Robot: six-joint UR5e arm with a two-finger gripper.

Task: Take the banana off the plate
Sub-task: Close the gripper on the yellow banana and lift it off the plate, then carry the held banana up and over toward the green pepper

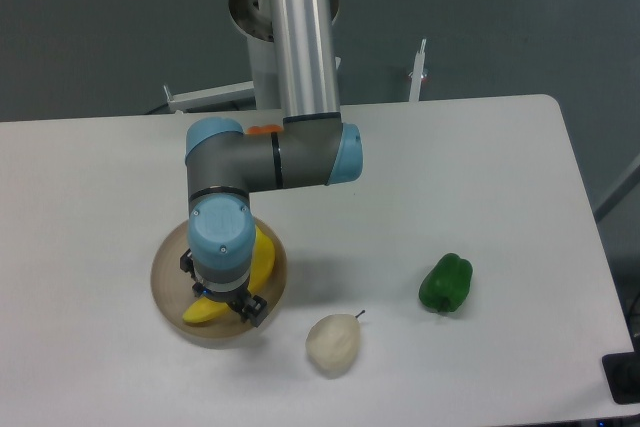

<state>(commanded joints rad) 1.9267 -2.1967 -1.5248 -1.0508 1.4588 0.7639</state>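
Curved bright yellow banana lies inside the round shallow matte beige-tan plate, front-left part of the white table; only two bits of it show, one arc right of the wrist and one yellow end poking out lower left, the middle is hidden under the arm. Two-finger gripper hangs straight down over the banana's midsection, dark finger blocks show on both sides of the wrist housing, so the fingers are spread wide, not closed on the fruit. Handling guess: light, smooth waxy-looking skin, fairly firm but would bruise or slip if squeezed hard; curved shape means it can roll or pivot in the jaws. Best hold looks like across the thick middle, jaws square to the long axis, moderate force, so weight balances and neither end swings down. Plate rim is low, so it shouldn't block a straight lift, but a plate this light could drag along if a finger catches its edge. Other stuff: pale whitish pear with a thin dark stem, smooth matte skin, on the table just right of the plate, not touching it as far as I can see; glossy green lobed bell pepper further right, well apart
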